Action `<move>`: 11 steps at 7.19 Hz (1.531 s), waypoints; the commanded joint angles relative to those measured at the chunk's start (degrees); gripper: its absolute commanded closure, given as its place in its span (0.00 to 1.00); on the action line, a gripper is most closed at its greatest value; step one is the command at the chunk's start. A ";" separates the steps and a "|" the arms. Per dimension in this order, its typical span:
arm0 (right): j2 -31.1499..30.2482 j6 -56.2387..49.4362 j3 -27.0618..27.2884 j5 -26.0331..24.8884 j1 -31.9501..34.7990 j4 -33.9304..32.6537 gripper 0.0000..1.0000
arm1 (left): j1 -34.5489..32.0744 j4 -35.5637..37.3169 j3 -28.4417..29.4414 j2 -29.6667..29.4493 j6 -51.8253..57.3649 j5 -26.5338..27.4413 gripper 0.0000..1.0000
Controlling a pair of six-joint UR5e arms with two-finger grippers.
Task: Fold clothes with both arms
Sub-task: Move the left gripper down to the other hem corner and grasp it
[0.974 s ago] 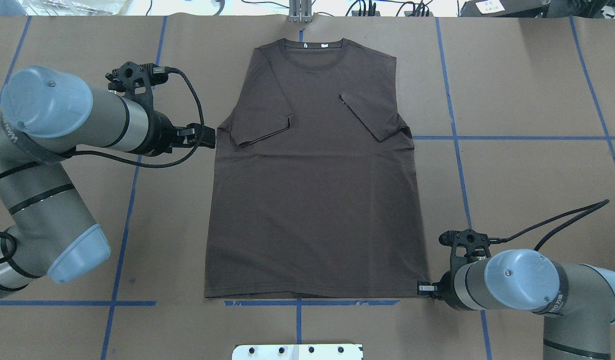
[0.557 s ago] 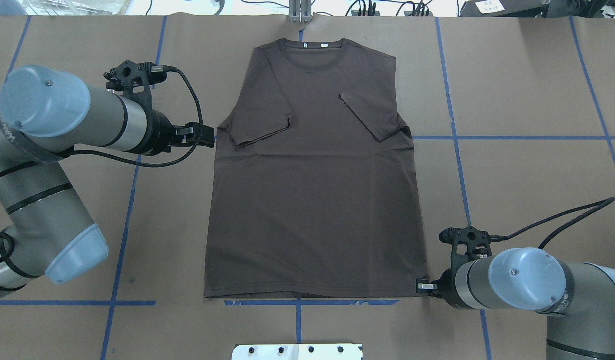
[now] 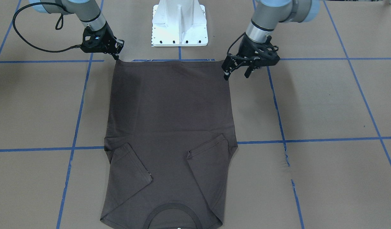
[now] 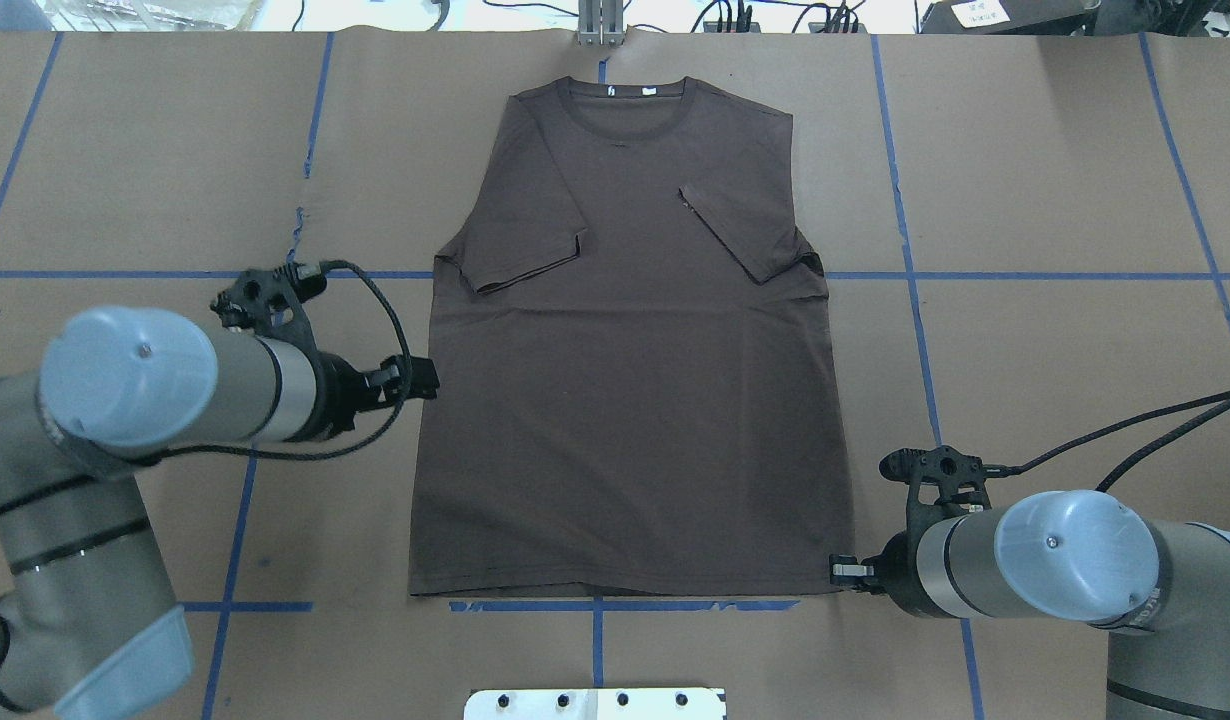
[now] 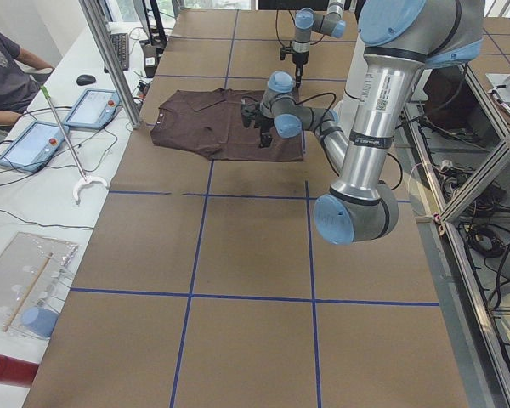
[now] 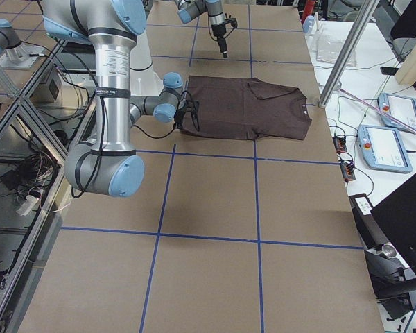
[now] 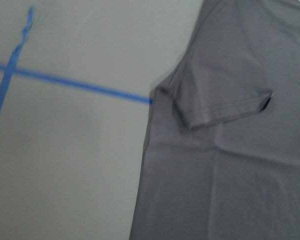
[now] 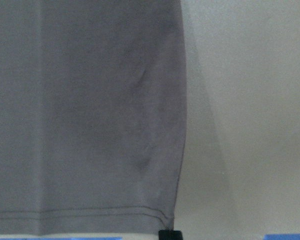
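Observation:
The dark grey-brown T-shirt (image 4: 625,400) lies flat with its collar at the far side and both sleeves folded in onto the chest (image 3: 170,111). My left gripper (image 4: 422,378) hovers just off the shirt's left side edge at mid-body height. It is open, its two fingers apart with nothing between them (image 3: 236,73). My right gripper (image 4: 841,572) sits low at the hem's right corner (image 3: 116,56). It looks shut on that corner, and one black fingertip (image 8: 170,235) shows at the hem's end. The cloth there is lifted a little.
The white pedestal base (image 3: 179,22) stands at the table's near edge behind the hem. Blue tape lines (image 4: 1025,275) cross the brown table cover. A metal post (image 4: 600,25) rises beyond the collar. A person (image 5: 4,68) sits at a side table with tablets (image 5: 93,106).
My left arm swung back toward the near edge, carrying its open gripper from beside the left sleeve down to mid-body. My right gripper rose slightly at the hem corner.

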 commanded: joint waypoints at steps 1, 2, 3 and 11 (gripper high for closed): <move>0.19 -0.42 0.15 0.48 1.22 0.04 1.00 | 11.85 4.91 -0.17 0.38 -12.64 7.62 0.03; 0.28 -0.42 0.50 0.75 1.57 0.04 1.00 | 13.46 6.61 0.01 0.46 -13.81 8.34 0.06; 0.37 -0.42 0.59 1.01 1.84 0.04 1.00 | 13.65 6.88 0.18 0.55 -14.00 8.35 0.11; 0.46 -0.51 0.50 1.10 2.80 0.04 1.00 | 16.63 8.91 2.55 -0.15 -13.91 8.26 0.32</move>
